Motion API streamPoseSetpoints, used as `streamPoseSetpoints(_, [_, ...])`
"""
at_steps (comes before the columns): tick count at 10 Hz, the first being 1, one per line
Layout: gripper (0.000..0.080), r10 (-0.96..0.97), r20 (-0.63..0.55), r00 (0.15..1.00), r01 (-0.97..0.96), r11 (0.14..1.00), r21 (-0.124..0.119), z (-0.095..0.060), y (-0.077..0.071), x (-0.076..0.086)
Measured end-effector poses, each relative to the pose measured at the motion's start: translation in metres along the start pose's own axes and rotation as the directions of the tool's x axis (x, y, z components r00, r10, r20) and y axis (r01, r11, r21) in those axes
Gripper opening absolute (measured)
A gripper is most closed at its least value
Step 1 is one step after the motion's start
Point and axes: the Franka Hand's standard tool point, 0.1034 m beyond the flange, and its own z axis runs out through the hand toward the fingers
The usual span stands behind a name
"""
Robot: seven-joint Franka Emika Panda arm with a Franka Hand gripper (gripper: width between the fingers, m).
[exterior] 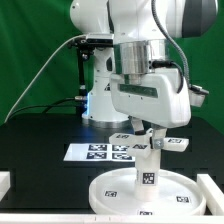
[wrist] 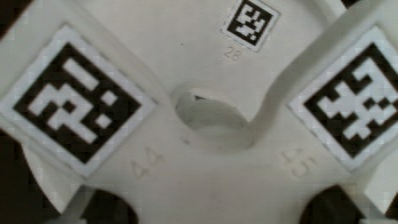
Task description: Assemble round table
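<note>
From where I stand, the big white arm (exterior: 140, 60) fills the upper middle of the exterior view and blocks much of what lies behind it. Low in the frame, the large round disc (exterior: 115, 196) rests flat on the black table (exterior: 35, 150), its rim curving along the bottom edge, where it is partly cut off. A thick cylindrical leg (exterior: 151, 172) stands upright on the disc, a small tag on its side. At the top of the leg, the cross-shaped foot piece (exterior: 152, 143) spreads out sideways, with one tagged arm reaching toward the exterior view's right. The gripper (exterior: 150, 130) comes down right onto that foot piece, and the fingers are closed on the part. Behind the leg, the marker board (exterior: 100, 151) lies flat on the table, partly hidden by the leg and foot. White blocks poke in at the lower left and right edges, too cropped to identify. The wrist view is very close and blurred: the foot piece (wrist: 205, 110) fills it, with two tags on its arms and a round hollow at its centre. Dark blurred shapes sit at the lower corners, too unclear to name.
</note>
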Motion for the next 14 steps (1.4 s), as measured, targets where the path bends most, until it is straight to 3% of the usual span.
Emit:
streamPoseSetpoints(1, [0.0442, -0.008, 0.000, 1.000, 0.008, 1.000, 0.000, 0.000, 0.000, -0.001])
streamPoseSetpoints(2, [0.0595, -0.064, 0.004, 0.998, 0.064, 0.998, -0.008, -0.002, 0.000, -0.001])
streamPoseSetpoints(3, [0.0637, -0.173, 0.022, 0.985, 0.173, 0.985, -0.013, -0.010, -0.003, -0.003])
streamPoseSetpoints(5, [0.0647, -0.382, 0.028, 0.924, 0.382, 0.924, 0.001, -0.022, -0.008, -0.003])
streamPoseSetpoints(7, [0.0649, -0.609, 0.037, 0.793, 0.609, 0.793, 0.009, -0.025, -0.010, -0.006])
streamPoseSetpoints(10, [0.0649, -0.729, 0.036, 0.684, 0.729, 0.685, 0.013, -0.024, -0.010, -0.005])
streamPoseSetpoints(11, [0.0649, -0.816, 0.029, 0.577, 0.816, 0.578, 0.008, -0.023, -0.010, -0.004])
streamPoseSetpoints(12, [0.0649, -0.920, 0.023, 0.392, 0.920, 0.392, -0.010, -0.023, -0.010, -0.002])
streamPoseSetpoints(14, [0.0649, -0.990, 0.033, 0.139, 0.990, 0.139, -0.008, -0.024, -0.009, 0.001])
